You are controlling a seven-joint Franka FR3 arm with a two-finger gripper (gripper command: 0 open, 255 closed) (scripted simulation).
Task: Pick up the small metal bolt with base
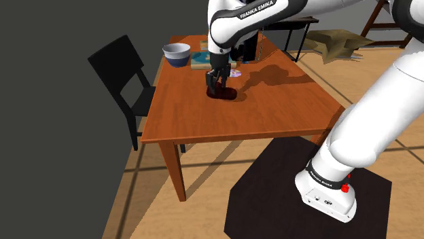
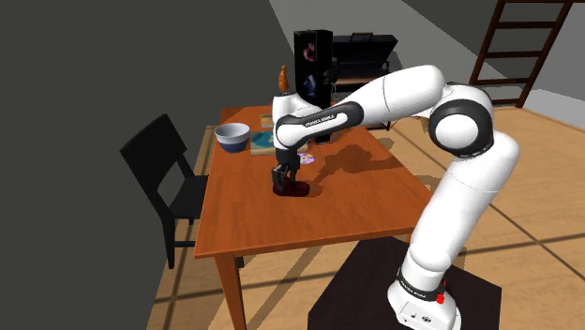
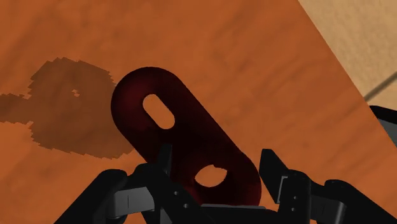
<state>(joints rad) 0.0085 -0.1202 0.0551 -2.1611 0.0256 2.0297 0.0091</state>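
End effector (image 3: 216, 154) part-open astride dark red bolt base (image 3: 184, 137) on surface (image 3: 254, 57); off-centre closing could skid it away.

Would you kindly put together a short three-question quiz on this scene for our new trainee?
1. True or false: the gripper is down at the dark red plate lying on the wooden table.
2. How many holes does the wrist view show in that plate? A) one B) two C) four
3. Which piece of furniture stands beside the table, on the shoulder view's left?

Key
1. True.
2. B: a long slot, and a rounder hole nearer the gripper.
3. The black chair.
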